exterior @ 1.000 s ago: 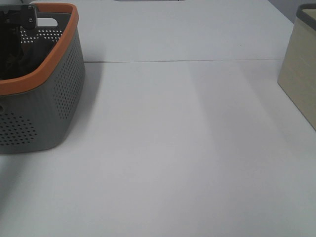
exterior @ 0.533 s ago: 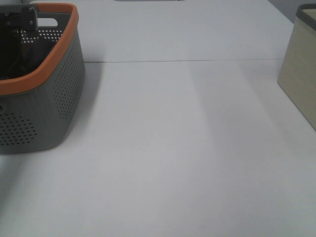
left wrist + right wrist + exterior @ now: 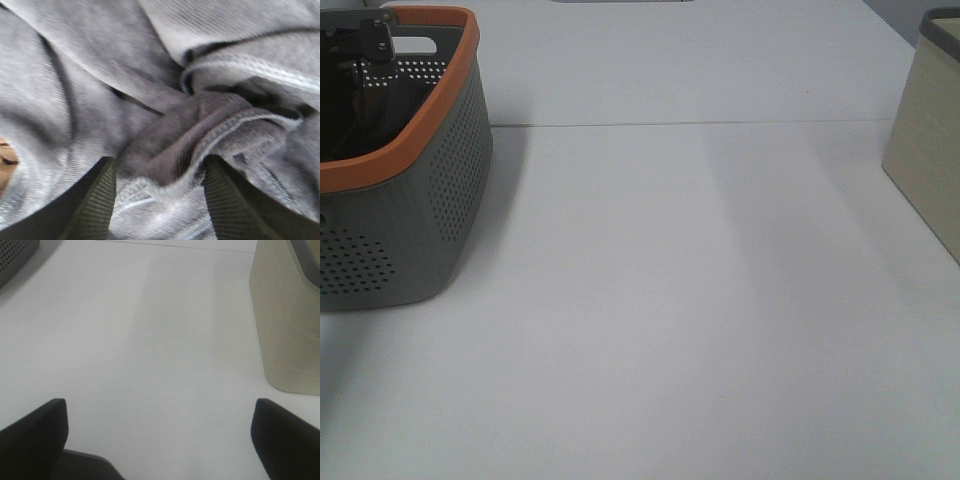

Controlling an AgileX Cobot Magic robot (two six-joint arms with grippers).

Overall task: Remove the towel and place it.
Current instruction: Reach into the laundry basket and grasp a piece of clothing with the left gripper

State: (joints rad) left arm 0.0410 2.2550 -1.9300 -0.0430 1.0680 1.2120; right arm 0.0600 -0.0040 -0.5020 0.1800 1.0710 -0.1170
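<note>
The towel (image 3: pixel 150 90) is a dark grey terry cloth, crumpled in folds, and it fills the left wrist view. My left gripper (image 3: pixel 160 195) is down on it, jaws open, with a raised fold of the towel between its two fingers (image 3: pixel 92 200). In the high view only a dark part of the left arm (image 3: pixel 370 40) shows inside the grey basket with the orange rim (image 3: pixel 440 150); the towel is too dark to make out there. My right gripper (image 3: pixel 160 440) is open and empty above the bare white table.
A bit of brown cloth (image 3: pixel 5 160) peeks out beside the towel. A beige bin (image 3: pixel 930 150) stands at the table's right edge and also shows in the right wrist view (image 3: pixel 285 320). The white table (image 3: pixel 700 300) lies between basket and bin.
The left arm has barely moved in the basket. Nothing else has moved.
</note>
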